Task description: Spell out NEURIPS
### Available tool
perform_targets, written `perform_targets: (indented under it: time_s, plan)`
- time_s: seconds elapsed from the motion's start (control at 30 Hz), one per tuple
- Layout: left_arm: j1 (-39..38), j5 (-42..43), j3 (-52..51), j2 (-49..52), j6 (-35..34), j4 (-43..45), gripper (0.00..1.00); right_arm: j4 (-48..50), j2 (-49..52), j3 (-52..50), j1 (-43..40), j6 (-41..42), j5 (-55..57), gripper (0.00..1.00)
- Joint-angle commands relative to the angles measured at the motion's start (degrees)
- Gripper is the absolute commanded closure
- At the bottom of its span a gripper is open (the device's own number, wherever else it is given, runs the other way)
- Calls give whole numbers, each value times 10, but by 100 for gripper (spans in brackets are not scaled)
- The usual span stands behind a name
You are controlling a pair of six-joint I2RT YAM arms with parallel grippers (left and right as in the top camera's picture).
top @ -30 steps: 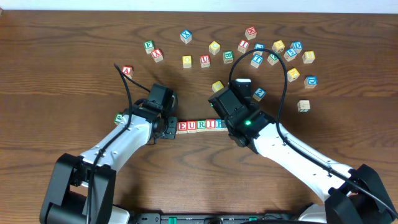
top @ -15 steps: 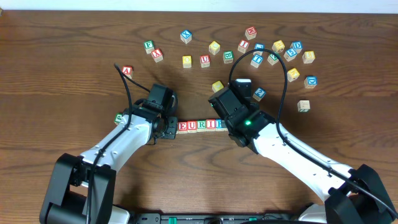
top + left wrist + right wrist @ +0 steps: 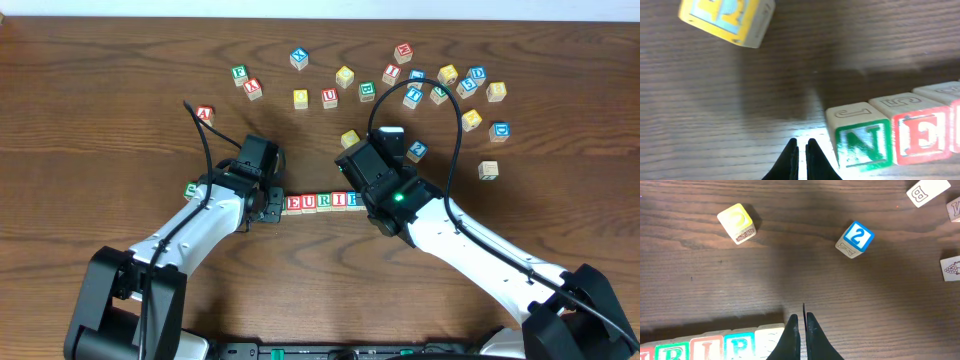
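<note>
In the left wrist view a green N cube (image 3: 862, 140) and a red E cube (image 3: 922, 135) start a row on the table. My left gripper (image 3: 802, 150) is shut and empty, its tips just left of the N. In the overhead view the row reads E (image 3: 293, 203), U (image 3: 308, 203), R (image 3: 323, 202), I (image 3: 337, 201), P (image 3: 350, 200); both row ends are hidden under my grippers. In the right wrist view a pale-sided cube (image 3: 771, 340) sits right of the blue P (image 3: 740, 345). My right gripper (image 3: 802, 322) is shut and empty, beside that cube.
A yellow C cube (image 3: 737, 223) and a blue 2 cube (image 3: 855, 239) lie beyond the row. A yellow-and-blue cube (image 3: 727, 17) lies apart from the N. Several loose cubes are scattered at the back, among them a red A (image 3: 204, 114) and a blue X (image 3: 299, 57).
</note>
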Motion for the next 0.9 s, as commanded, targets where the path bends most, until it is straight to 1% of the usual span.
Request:
perform_targets:
  time_s: [0.0,0.17,0.3,0.4,0.57,0.77,0.83,0.87]
  plan:
    - [4,-26,11,-12,-6,-4,93,-2,5,5,-2,10,13,99]
    - [34,-28,12,-33,-6,2,92,-5,5,5,-2,10,14,99]
    - [69,-27,12,-71,-6,4,93,-5,5,5,-10,10,13,99]
    - [87,9,12,-120,-6,3,93,-14,5,5,-25,15,13,99]
    - [87,59,12,-202,-5,11,93,-34,-4,5,-53,28,11,99]
    - [87,68,12,-244,-5,22,92,-61,-62,5,-79,29,11,99]
    - [87,86,12,-250,-6,29,90,-70,-90,5,-85,28,11,99]
    - [87,95,12,-251,-6,33,84,-74,-103,5,-88,26,11,99]
